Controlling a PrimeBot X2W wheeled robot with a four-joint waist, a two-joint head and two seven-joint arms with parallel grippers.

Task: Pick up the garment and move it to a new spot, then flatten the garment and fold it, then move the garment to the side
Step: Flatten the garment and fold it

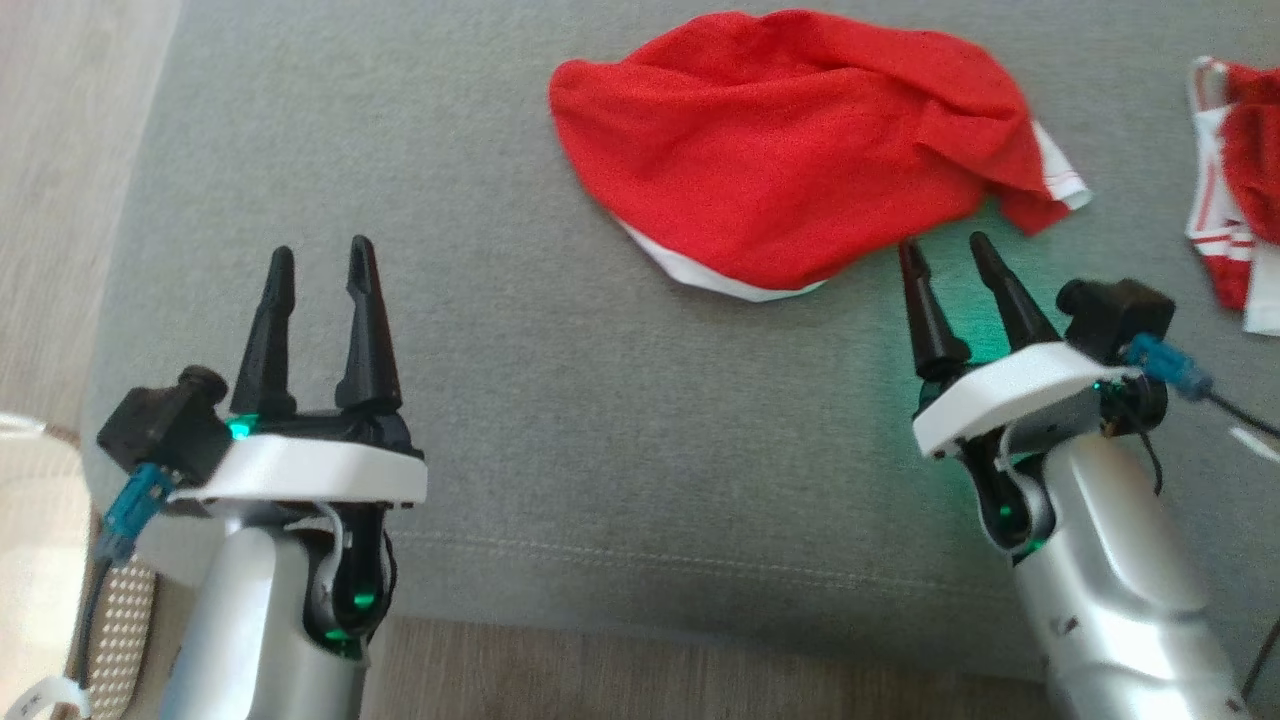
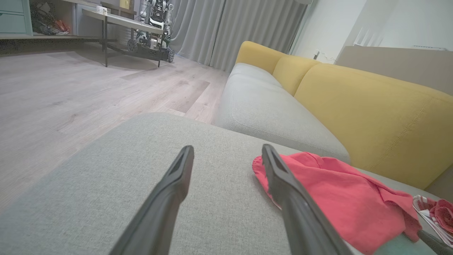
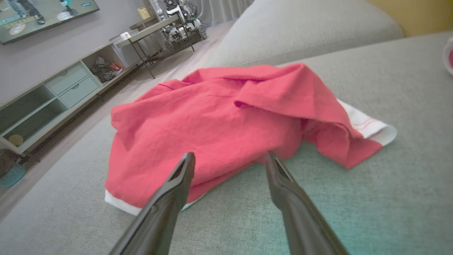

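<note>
We see the red garment crumpled just beyond the spread, empty fingers of the right gripper. The left gripper, likewise spread and empty, stands well apart. Pinching one loose fold may drag it bunched across the cushion.

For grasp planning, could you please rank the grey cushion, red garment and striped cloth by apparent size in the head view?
1. grey cushion
2. red garment
3. striped cloth, cut off by the frame edge, so its true size is unsure
</note>
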